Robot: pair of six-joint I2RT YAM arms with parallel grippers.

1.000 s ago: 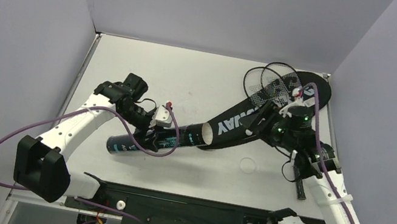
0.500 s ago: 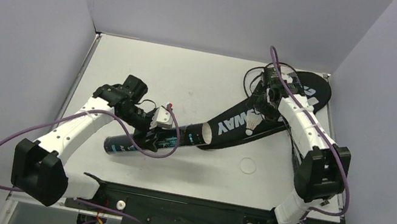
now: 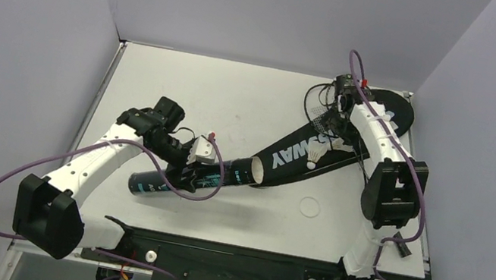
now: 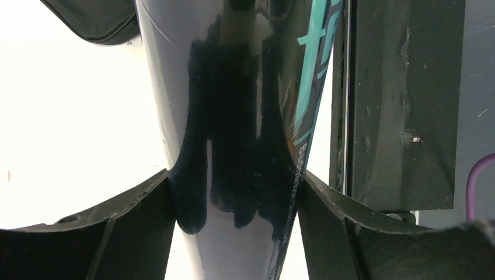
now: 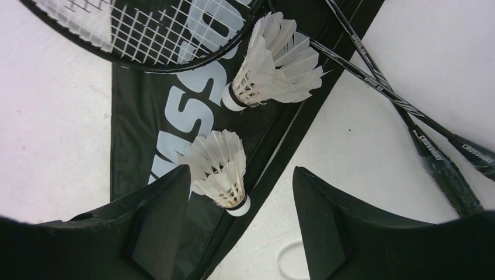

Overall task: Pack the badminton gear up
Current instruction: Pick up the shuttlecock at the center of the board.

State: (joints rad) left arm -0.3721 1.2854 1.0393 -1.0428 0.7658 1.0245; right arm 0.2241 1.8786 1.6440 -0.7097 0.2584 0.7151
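The left arm (image 3: pixel 103 157) bends low across the bench (image 3: pixel 236 99), its left pincer (image 4: pixel 233 195) clamped on both sides of the tube (image 4: pixel 233 116). The right arm (image 3: pixel 383 144) stretches far forward, its right pincer (image 5: pixel 239 175) spread wide and gripping nothing. Directly beneath it lies the bag (image 5: pixel 169 116) with two shuttlecocks (image 5: pixel 274 58) on it, and the rackets (image 5: pixel 157 29) lie just beyond.

The black lettered bag (image 3: pixel 287 152) slanted from the table's far right corner toward mid-table, two crossed rackets (image 5: pixel 157 26) and two white shuttlecocks (image 5: pixel 274 58) lying on it, the teal-printed tube (image 3: pixel 232 170) touching it with its open end.
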